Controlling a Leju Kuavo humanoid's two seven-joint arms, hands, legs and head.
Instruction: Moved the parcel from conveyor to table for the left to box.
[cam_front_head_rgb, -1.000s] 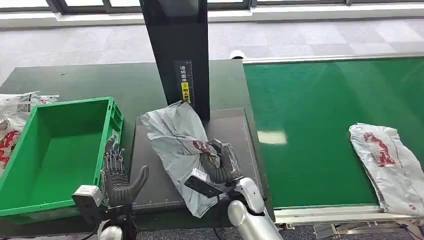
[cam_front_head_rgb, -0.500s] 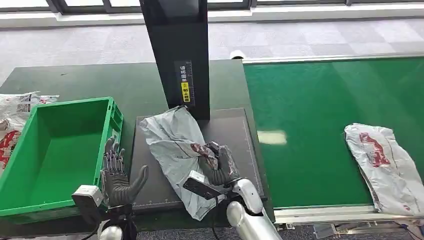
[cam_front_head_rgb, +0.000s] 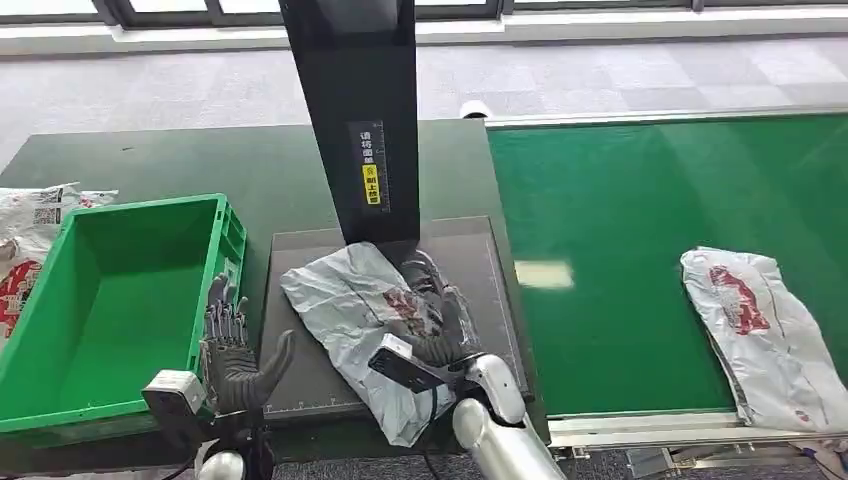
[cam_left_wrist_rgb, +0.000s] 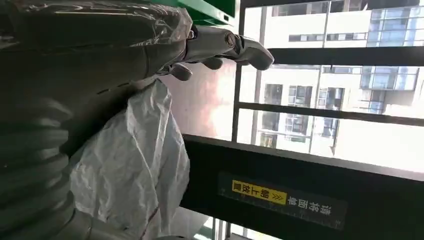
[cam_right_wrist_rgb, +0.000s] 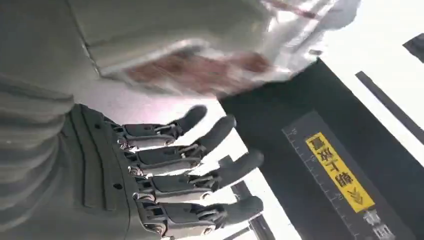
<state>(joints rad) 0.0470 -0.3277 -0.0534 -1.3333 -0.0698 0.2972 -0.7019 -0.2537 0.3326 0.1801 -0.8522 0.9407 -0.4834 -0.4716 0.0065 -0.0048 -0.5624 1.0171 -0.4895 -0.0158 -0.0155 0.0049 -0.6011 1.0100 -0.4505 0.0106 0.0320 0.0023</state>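
A crumpled grey parcel (cam_front_head_rgb: 352, 318) with a red print lies on the dark mat (cam_front_head_rgb: 470, 260) of the table, in front of the black post. My right hand (cam_front_head_rgb: 432, 318) is over the parcel's right side with its fingers spread and nothing held. In the right wrist view its fingers (cam_right_wrist_rgb: 200, 165) are stretched apart and the parcel (cam_right_wrist_rgb: 200, 65) is blurred beyond them. My left hand (cam_front_head_rgb: 236, 352) stands open at the mat's left edge, beside the green box (cam_front_head_rgb: 60, 330). The left wrist view has the left hand's fingers (cam_left_wrist_rgb: 220, 47) spread and the parcel (cam_left_wrist_rgb: 135, 170) close by.
A second parcel (cam_front_head_rgb: 760, 330) lies on the green conveyor (cam_front_head_rgb: 620, 230) at the right. The black post (cam_front_head_rgb: 355, 110) with a yellow label rises behind the mat. More bags (cam_front_head_rgb: 30, 230) lie left of the green box, whose inside is bare.
My right hand's fingers have opened off the grey parcel, which has settled lower and flatter on the mat. The parcel on the conveyor has drifted slightly left. The left hand has stayed put.
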